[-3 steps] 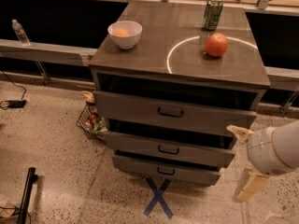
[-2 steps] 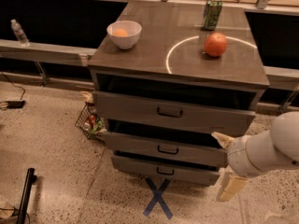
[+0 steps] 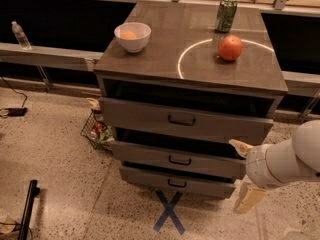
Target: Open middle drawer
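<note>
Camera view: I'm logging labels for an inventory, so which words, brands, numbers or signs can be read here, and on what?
"X": blue tape cross on the floor, a mark and not lettering.
Green can: print too blurred to read.
Water bottle: label too small to read.
Middle drawer: no text.
Gripper, at that drawer's right end with jaws apart: no text.

Three drawers (image 3: 185, 121) (image 3: 177, 159) (image 3: 175, 183), one bowl (image 3: 132, 36) — one hand (image 3: 237, 176) (lower right)
</note>
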Controlling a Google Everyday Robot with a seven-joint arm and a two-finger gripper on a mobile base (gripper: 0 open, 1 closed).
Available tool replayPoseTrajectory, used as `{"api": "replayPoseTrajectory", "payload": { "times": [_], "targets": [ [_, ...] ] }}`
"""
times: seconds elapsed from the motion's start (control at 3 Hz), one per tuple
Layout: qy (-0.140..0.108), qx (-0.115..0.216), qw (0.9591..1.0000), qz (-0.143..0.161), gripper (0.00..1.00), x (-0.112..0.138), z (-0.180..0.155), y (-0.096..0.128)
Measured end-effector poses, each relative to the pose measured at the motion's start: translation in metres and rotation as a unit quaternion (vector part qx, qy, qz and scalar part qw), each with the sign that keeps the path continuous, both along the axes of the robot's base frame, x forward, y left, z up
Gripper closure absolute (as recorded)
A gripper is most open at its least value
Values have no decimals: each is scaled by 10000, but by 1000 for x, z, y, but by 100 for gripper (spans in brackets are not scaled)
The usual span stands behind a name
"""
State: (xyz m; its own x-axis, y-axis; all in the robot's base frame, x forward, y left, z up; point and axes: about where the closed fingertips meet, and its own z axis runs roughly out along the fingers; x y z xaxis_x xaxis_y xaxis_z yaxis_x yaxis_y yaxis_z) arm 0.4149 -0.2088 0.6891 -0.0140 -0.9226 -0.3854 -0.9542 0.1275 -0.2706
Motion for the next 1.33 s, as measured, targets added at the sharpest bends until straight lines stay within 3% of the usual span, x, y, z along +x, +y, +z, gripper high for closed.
{"api": "replayPoseTrajectory", "payload": {
  "times": [0.33,0.67,1.0,1.33],
  "targets": [
    [274,72,9995,-135,0,0,-45,-12],
    [692,79,9970,-348,0,5,-113,-32],
    [839,111,9957,-381,0,12,-164,-42],
    [811,151,9963,-255,0,32,-205,-43]
  ]
}}
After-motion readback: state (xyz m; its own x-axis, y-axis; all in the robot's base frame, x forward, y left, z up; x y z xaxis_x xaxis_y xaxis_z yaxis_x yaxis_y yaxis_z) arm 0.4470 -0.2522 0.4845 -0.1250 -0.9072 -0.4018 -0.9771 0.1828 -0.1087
